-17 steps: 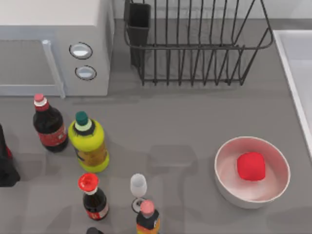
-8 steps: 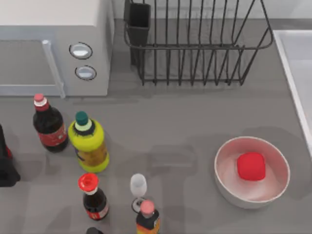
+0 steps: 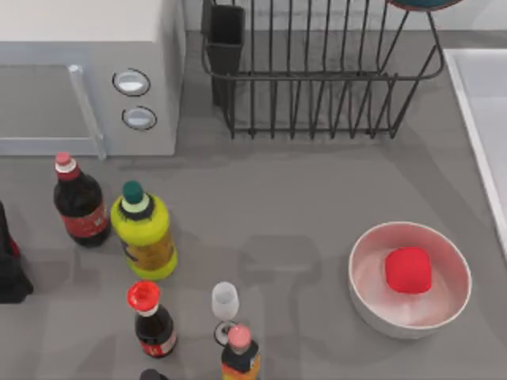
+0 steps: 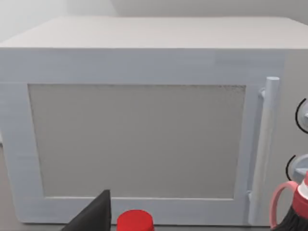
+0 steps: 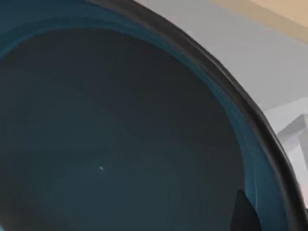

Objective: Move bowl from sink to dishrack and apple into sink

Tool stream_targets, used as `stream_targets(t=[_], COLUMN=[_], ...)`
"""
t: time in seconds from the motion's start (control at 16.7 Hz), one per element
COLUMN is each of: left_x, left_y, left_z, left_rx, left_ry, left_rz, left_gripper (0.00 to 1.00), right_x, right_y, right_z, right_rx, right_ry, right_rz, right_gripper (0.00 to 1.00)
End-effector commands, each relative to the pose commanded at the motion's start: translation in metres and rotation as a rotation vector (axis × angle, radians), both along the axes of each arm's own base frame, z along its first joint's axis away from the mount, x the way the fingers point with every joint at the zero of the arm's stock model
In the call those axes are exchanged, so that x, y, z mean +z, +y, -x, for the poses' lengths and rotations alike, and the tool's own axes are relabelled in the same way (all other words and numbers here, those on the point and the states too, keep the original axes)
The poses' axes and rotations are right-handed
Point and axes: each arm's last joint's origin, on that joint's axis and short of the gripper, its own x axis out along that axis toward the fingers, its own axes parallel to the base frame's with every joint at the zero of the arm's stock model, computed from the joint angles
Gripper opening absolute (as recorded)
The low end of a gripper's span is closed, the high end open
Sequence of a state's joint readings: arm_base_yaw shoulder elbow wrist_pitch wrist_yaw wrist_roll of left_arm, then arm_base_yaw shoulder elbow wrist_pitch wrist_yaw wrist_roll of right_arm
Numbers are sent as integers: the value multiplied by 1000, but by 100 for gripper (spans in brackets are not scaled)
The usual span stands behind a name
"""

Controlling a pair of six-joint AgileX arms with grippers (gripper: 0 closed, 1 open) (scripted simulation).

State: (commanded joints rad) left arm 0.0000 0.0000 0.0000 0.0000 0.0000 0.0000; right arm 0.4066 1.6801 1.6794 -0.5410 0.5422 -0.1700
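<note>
The teal-blue bowl (image 3: 420,3) hangs at the back edge of the top view, above the right end of the black wire dishrack (image 3: 317,75). In the right wrist view its dark inside (image 5: 120,134) is very close, and one dark finger (image 5: 239,211) of my right gripper lies against its wall, shut on the bowl. The red apple (image 3: 408,269) sits inside a white bowl (image 3: 372,305) at the front right. The pale sink (image 3: 485,103) runs along the right edge. My left arm is parked at the front left, and a dark part of its gripper (image 4: 94,217) faces the microwave.
A white microwave (image 3: 87,79) fills the back left. Several bottles (image 3: 144,229) and a small glass (image 3: 225,302) crowd the front left. A black utensil cup (image 3: 226,39) stands at the rack's left corner.
The teal bowl has come into the top view above the rack's right end. The apple, the white bowl and the bottles have not moved.
</note>
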Motion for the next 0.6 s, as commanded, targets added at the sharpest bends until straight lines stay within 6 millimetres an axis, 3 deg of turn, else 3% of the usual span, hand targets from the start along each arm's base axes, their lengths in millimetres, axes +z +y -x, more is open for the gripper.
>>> stream_targets(t=[0.12,0.3,0.42,0.6], left_x=[0,0,0,0], left_y=[0,0,0,0], left_z=[0,0,0,0], left_rx=[0,0,0,0], left_ry=[0,0,0,0], left_rz=[0,0,0,0], left_gripper=[100,100,100,100], right_x=[10,29,38,45], right_y=[49,96,113,123], right_z=[15,43,60,72], right_rx=[37,62,67,69], right_ry=[-167,-362,-442,-490], right_rz=[-101,-272,-361,-422], right_gripper=[0,0,0,0])
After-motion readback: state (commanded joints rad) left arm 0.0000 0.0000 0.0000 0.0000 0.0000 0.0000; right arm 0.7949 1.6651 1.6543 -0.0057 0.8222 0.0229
